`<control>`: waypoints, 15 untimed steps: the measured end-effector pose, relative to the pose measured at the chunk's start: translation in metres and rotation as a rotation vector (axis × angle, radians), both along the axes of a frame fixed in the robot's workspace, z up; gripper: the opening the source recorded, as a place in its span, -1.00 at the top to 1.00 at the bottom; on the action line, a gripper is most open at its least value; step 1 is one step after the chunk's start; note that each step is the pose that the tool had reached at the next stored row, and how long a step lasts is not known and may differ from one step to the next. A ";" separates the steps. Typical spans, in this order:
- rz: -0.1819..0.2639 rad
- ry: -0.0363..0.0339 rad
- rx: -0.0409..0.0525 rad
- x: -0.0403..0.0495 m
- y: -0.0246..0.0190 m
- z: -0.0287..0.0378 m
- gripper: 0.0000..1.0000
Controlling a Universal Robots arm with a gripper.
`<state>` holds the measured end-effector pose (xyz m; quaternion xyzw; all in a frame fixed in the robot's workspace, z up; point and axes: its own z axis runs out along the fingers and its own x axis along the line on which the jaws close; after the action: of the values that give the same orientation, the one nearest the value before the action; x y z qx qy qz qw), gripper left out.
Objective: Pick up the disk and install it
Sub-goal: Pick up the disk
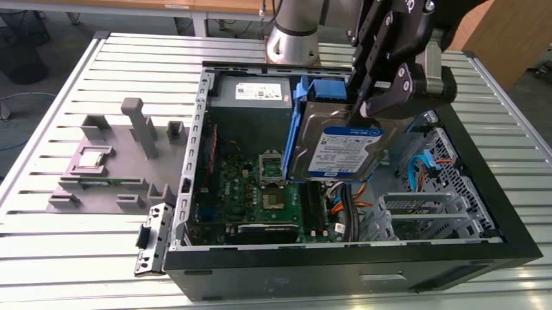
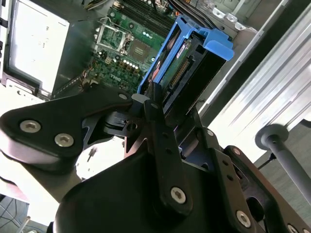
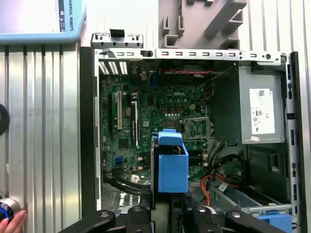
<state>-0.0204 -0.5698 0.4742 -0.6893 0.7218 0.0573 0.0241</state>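
Right now the gripper [image 1: 369, 116] has its fingers [image 2: 154, 104] clamped on the upper end of the disk [image 1: 343, 152] and holds it clear of the slatted metal surface [image 1: 52, 258]. Seen in the exterior view, the disk hangs steeply tilted over the open computer case [image 1: 345, 271]. Its white and dark blue label faces the camera, and its blue carrier [image 1: 298, 129] runs along the edge on the exterior view's left. The disk lies between the grey power-supply box [image 1: 250, 93], farther back in the case, and the metal drive cage [image 1: 431, 216] toward the exterior view's right. Its lower end is above the green motherboard [image 1: 258, 194]; whether that end touches anything inside the case cannot be told.

From the first wrist view the disk appears end-on, the carrier's blue tab foremost, over the motherboard and apart from the power-supply box. The second wrist view shows the disk's circuit-board side and connector edge inside the blue frame, with the dark fingers closed against the near end.

Outside the case, on the exterior view's left, a grey fixture [image 1: 121, 155] stands on the surface, well apart from the disk.
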 end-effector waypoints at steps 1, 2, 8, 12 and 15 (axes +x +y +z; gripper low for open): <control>0.000 0.0000 0.0000 0.0000 -0.0022 -0.0001 0.30; -0.001 0.0000 0.0000 0.0000 -0.0043 -0.0002 0.30; -0.004 0.0000 0.0000 0.0000 -0.0170 -0.0007 0.30; -0.006 0.0000 -0.0001 0.0001 -0.0241 -0.0010 0.30; -0.007 0.0000 0.0001 0.0002 -0.0275 -0.0013 0.30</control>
<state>-0.0202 -0.5973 0.4728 -0.6868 0.7242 0.0572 0.0243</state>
